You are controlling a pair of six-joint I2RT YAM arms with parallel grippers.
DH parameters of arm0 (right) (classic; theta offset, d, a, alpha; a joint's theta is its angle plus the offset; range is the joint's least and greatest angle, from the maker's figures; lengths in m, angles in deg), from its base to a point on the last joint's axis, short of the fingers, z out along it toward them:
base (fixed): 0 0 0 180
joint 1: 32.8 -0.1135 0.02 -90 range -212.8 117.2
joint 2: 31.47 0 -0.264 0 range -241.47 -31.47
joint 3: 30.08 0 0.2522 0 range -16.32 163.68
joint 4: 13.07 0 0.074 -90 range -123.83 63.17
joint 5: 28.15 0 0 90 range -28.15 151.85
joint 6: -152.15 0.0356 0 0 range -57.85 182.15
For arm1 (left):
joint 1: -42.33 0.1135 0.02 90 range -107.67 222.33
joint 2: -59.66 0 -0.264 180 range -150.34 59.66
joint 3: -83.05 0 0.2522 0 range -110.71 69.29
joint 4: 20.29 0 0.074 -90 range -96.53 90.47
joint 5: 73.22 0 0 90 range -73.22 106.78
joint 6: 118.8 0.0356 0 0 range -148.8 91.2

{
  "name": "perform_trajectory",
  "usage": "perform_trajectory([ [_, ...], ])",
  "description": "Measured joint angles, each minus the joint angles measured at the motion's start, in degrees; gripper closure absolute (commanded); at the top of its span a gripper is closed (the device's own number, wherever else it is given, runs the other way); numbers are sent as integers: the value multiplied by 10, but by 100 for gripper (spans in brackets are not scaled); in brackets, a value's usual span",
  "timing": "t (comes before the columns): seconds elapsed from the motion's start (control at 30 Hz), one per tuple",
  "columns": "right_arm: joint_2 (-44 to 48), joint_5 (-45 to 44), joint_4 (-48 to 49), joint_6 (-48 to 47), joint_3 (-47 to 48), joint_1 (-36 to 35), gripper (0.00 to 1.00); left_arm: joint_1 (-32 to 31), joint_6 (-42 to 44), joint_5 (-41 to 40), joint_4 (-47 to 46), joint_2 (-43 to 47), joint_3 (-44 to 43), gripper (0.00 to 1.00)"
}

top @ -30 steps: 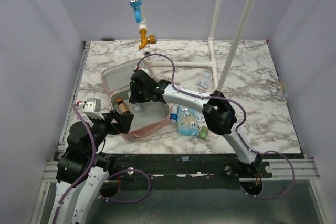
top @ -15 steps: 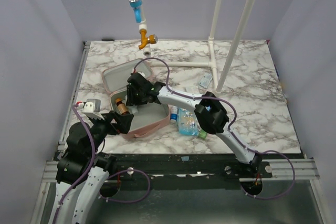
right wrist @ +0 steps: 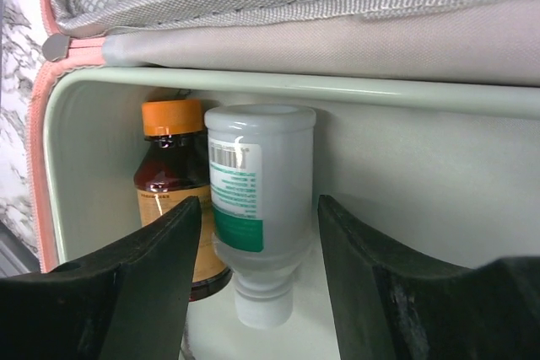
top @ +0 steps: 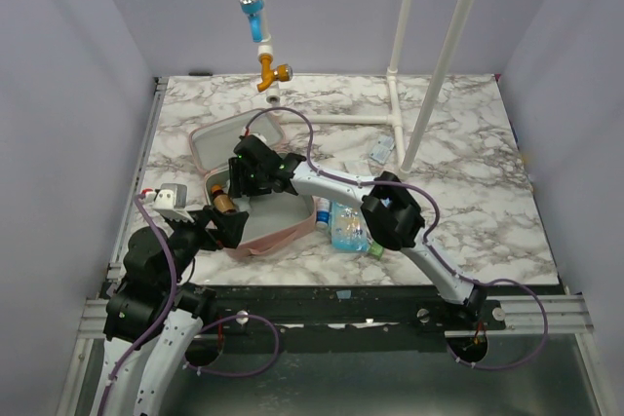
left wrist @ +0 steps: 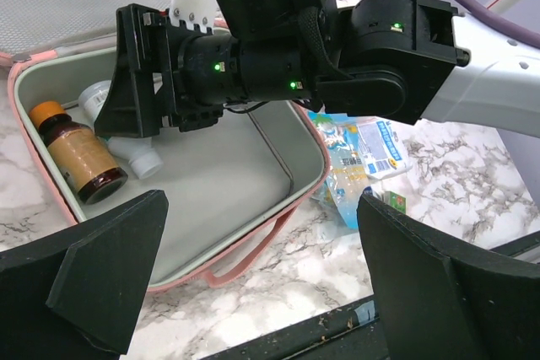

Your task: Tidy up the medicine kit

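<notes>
While open, end effector (right wrist: 257,208) astride bottle (right wrist: 260,145)

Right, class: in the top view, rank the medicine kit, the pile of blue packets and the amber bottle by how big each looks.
Largest to smallest:
1. medicine kit, lying open, clearly the largest
2. pile of blue packets, beside the kit
3. amber bottle, lying inside the kit, the smallest

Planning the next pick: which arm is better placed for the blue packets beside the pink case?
Probably right. The blue packets lie right of the medicine kit, beside that arm; the right hand is open around the white bottle. The left hand is at the kit's near-left corner.
</notes>
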Motion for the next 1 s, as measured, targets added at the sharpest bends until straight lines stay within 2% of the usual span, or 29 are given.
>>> perform_trajectory([
  [0.2,30,-3,8,-1,-25,-4,35,0,0,0,0,0,0,2],
  [0.47,148,-49,9,-17,-80,-6,29,0,0,0,0,0,0,2],
  [0.73,326,-122,9,-27,-229,-6,28,0,-1,-7,0,6,0,2],
  [1.0,465,-180,-9,-30,-390,-6,27,0,-1,-12,0,10,0,2],
])
